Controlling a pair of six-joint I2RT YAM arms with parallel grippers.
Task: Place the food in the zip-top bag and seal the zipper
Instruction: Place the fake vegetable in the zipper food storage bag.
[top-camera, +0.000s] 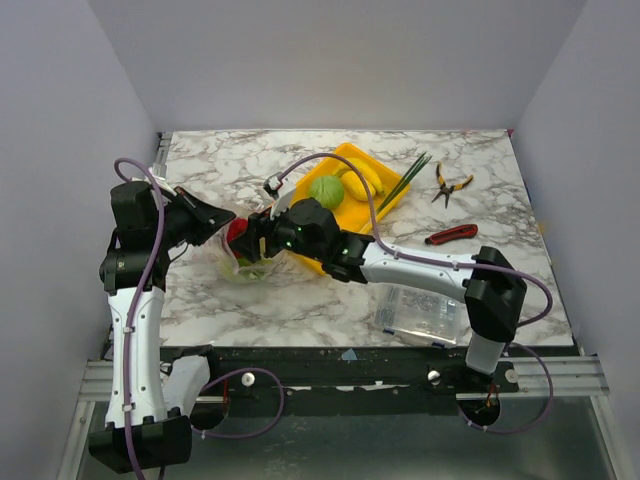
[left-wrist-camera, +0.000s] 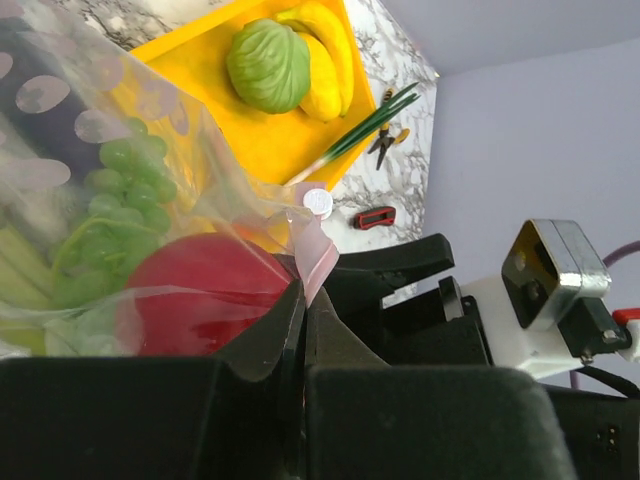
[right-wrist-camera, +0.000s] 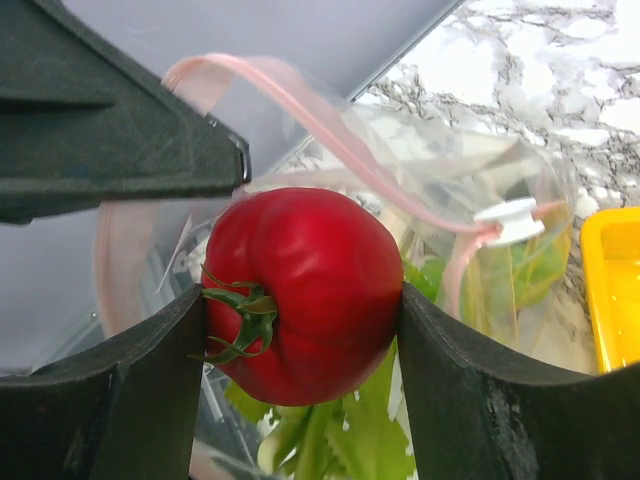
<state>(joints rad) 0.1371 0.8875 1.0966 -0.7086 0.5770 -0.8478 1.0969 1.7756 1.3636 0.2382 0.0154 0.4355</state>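
Marble table (top-camera: 250, 160) carries tray (top-camera: 350, 153), zip-top bag (top-camera: 240, 266), pliers (top-camera: 452, 185), knife (top-camera: 451, 234), clear box (top-camera: 420, 312).

White tubular links and blocky black joints make up the left arm (top-camera: 135, 330) and right arm (top-camera: 420, 268), purple cables (top-camera: 152, 215) looping along both; the right gripper's (top-camera: 252, 240) fingers (right-wrist-camera: 100, 400) are matte black wedges.

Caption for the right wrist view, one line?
Right gripper holding the red tomato at the open mouth of the zip-top bag, green leafy pieces already inside.

Bright, even light, soft shadows, little glare.
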